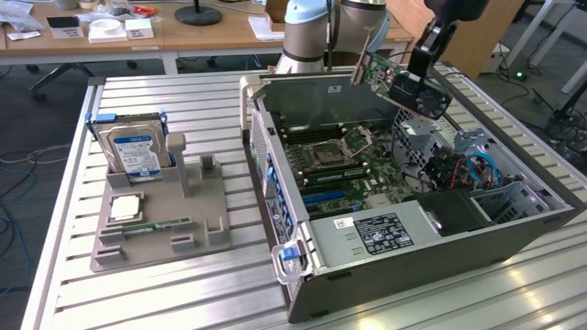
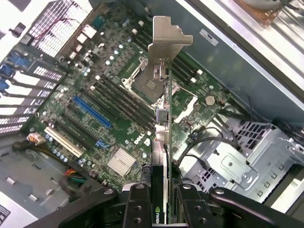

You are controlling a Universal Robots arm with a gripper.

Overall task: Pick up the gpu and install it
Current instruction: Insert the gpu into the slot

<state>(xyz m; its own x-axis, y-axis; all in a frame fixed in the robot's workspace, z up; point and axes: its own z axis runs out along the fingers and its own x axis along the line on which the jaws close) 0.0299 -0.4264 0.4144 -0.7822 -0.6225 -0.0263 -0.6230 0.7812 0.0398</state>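
Note:
The gpu [image 1: 396,81] hangs tilted in the air above the open computer case [image 1: 513,234], its green board and dark fan face turned toward the exterior camera. My gripper [image 1: 424,63] is shut on it from above. In the wrist view the gpu [image 2: 161,118] runs edge-on away from my gripper [image 2: 160,199], its silver end bracket farthest from the fingers. Below it lies the green motherboard [image 2: 118,114] with a blue slot [image 2: 92,111], a white slot [image 2: 64,141] and the CPU socket.
A grey holder [image 1: 161,220] on the slatted table at the exterior view's left carries a silver hard drive [image 1: 136,152] with a blue-white label and a narrow green memory stick [image 1: 151,225]. Cables and a metal drive cage [image 2: 237,161] sit inside the case.

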